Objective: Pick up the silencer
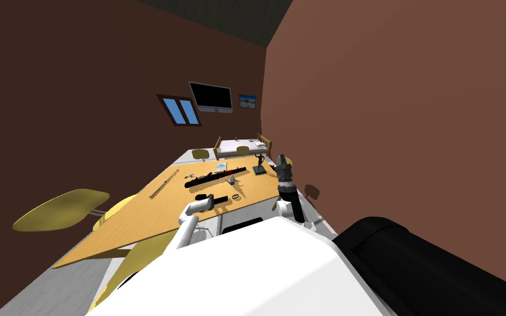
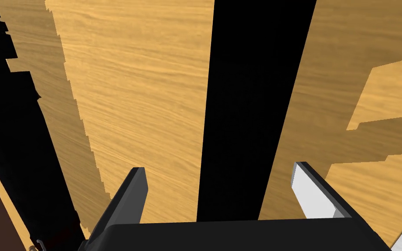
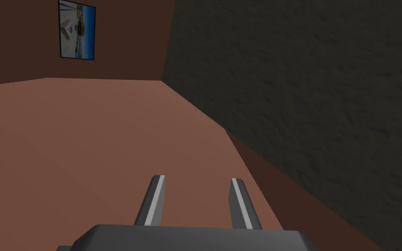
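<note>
Head view: wooden table (image 1: 136, 219) runs from lower left up to frame centre. Silencer (image 1: 222, 199), a short black cylinder, lies on it just below centre, near the table's near edge. Left gripper (image 1: 212, 201) sits at the silencer's near end, white forearm coming up from below. Black rifle (image 1: 213, 178) lies just above the silencer, apart from it. Thin rod (image 1: 164, 184) left of the rifle, small dark statuette (image 1: 259, 164) to its right. Right gripper (image 1: 282, 161) is raised right of centre, clear of the tabletop. Yellow chairs (image 1: 62, 211) at left, bed (image 1: 243, 146) past the table's far end, dark TV (image 1: 211, 97) and window (image 1: 179, 109) on the far wall.

Left wrist view: silencer is a black bar running from the gripper body at bottom centre to the top edge. It lies between the two fingers (image 2: 130, 196). Fingers spread wide, straddling it; wood grain shows on both sides of the bar, so no contact. Not gripped, it rests on the table. Another black shape with a jagged outline (image 2: 12, 130) runs down the left edge; can't tell what it is from here.

Right wrist view: the right fingers (image 3: 154, 200) stand at bottom centre with a narrow gap between them. Nothing held.
</note>
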{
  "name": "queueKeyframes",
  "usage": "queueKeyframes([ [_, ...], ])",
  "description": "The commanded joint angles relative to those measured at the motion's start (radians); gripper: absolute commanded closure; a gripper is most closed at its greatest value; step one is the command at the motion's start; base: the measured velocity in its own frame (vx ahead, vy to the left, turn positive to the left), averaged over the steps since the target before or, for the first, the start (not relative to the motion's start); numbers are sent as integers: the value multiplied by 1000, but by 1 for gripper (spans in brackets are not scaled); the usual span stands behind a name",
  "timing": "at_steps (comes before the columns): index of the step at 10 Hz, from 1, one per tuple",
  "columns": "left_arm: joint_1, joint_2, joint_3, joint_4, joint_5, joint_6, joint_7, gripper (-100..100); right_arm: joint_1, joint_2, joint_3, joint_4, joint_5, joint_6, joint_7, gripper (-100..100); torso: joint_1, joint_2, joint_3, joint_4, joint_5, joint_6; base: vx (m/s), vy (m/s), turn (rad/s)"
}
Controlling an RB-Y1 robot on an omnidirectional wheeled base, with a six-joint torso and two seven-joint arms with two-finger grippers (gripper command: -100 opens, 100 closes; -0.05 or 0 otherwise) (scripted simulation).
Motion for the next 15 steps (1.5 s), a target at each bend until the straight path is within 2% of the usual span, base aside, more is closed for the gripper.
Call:
queueKeyframes([
  [1,-5,13,27,38,-6,-30,25,-100,0,0,0,0,0,0,0,0,0,0,0,0,0,0,-53,26,-248],
  [2,-12,22,45,70,-7,-53,39,-100,0,0,0,0,0,0,0,0,0,1,1,0,0,0,-46,30,-282],
  [4,-16,27,53,87,-8,-64,46,-100,0,0,0,0,0,0,0,0,1,0,0,0,0,-1,-22,18,-109],
  [5,-15,23,48,79,-10,-56,44,-100,0,0,0,0,0,0,0,0,0,-1,0,0,0,-1,-7,5,-22],
  [6,-15,24,49,82,-10,-60,45,100,0,0,0,0,0,0,0,0,0,-1,-1,0,0,-1,0,0,0],
  [10,-15,24,49,82,-10,-60,44,100,0,0,0,0,0,0,0,0,-1,-2,-1,0,0,-1,0,0,0],
  [11,-14,24,49,82,-10,-60,44,0,0,0,0,0,0,0,0,0,-1,-2,-1,0,0,-1,0,0,0],
  [12,-8,18,36,54,-7,-42,32,100,0,0,0,0,0,0,0,0,-1,-2,-1,0,0,-1,19,-7,232],
  [15,13,-11,-17,-44,-2,26,-10,100,1,0,0,0,0,0,0,0,-3,-3,-1,0,-1,-3,40,-31,318],
])
